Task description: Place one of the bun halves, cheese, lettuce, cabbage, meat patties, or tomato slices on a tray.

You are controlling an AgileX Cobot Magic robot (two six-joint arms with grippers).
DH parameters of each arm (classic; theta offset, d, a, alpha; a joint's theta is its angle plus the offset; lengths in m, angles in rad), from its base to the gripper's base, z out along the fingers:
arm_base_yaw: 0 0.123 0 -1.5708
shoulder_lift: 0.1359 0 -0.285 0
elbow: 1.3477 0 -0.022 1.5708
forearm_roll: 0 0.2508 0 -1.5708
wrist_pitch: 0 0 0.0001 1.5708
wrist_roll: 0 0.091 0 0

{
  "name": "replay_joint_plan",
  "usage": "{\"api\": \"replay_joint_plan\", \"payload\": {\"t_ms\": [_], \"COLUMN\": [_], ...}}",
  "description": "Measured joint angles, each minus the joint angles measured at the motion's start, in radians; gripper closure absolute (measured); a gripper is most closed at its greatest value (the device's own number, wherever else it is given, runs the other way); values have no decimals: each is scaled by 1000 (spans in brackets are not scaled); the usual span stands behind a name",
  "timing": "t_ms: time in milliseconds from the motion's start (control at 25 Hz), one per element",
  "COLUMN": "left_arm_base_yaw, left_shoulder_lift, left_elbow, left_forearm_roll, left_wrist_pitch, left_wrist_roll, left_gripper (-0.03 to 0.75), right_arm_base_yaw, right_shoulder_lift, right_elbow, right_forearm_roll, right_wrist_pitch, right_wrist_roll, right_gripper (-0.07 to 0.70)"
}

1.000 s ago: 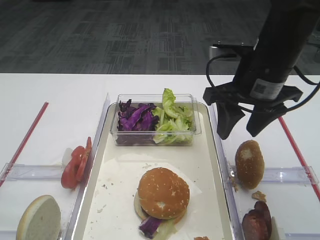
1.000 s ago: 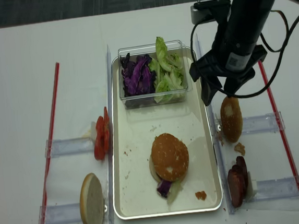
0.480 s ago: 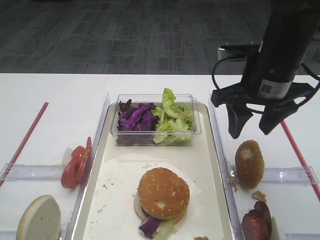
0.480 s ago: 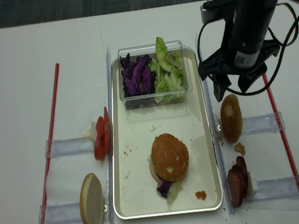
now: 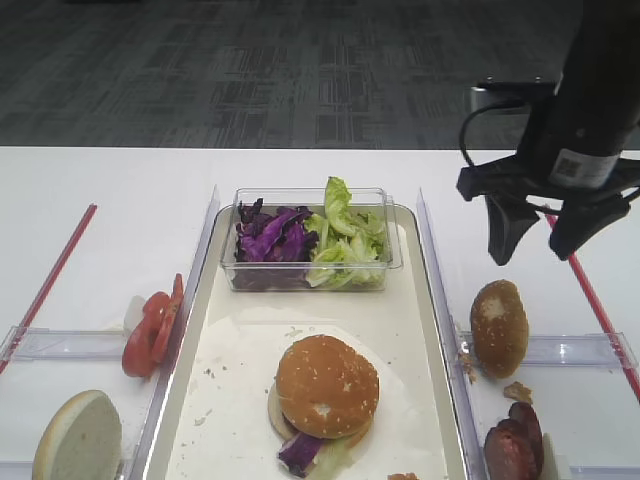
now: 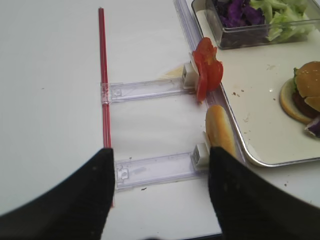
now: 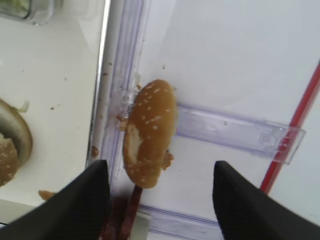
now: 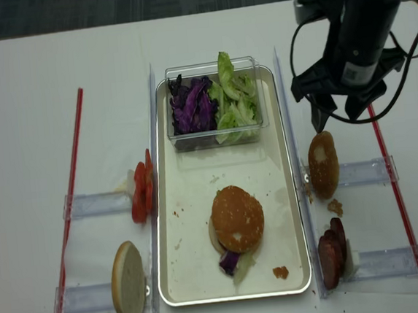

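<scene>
right gripper (image 5: 540,238) wide open, empty, hovering | sesame bun half (image 5: 499,327) on edge at its 6 o'clock, just right of tray (image 5: 432,300) | tip: drop straight down, straddle dome, squeeze gently

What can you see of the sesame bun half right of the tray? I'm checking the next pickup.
The bun half is a golden-brown dome with pale sesame specks and a pale torn patch. It stands on edge, leaning against a clear plastic holder beside the tray rim, crumbs nearby. The open right gripper hangs above, not touching it.
</scene>
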State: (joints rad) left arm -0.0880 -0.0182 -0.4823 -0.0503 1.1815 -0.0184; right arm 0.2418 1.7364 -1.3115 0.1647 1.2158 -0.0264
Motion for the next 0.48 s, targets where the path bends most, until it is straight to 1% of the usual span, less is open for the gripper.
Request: {"api": "replay_joint_plan", "payload": {"t_ms": [200, 480], "left_arm_base_yaw": [0, 0], "left_shoulder_lift": [0, 0], "left_elbow": [0, 0], "left_forearm_roll": [0, 0], "left_wrist_pitch": [0, 0], "left_wrist_roll": [0, 0], "left_gripper": [320, 320], "right_arm_base_yaw": [-97, -186], "right_shoulder_lift": [0, 0], "right_elbow": [0, 0], "right_forearm_roll": [-12, -78], "right_wrist_pitch": [0, 0], "right_wrist_roll": [-24, -33], "right_gripper": [162, 162]}}
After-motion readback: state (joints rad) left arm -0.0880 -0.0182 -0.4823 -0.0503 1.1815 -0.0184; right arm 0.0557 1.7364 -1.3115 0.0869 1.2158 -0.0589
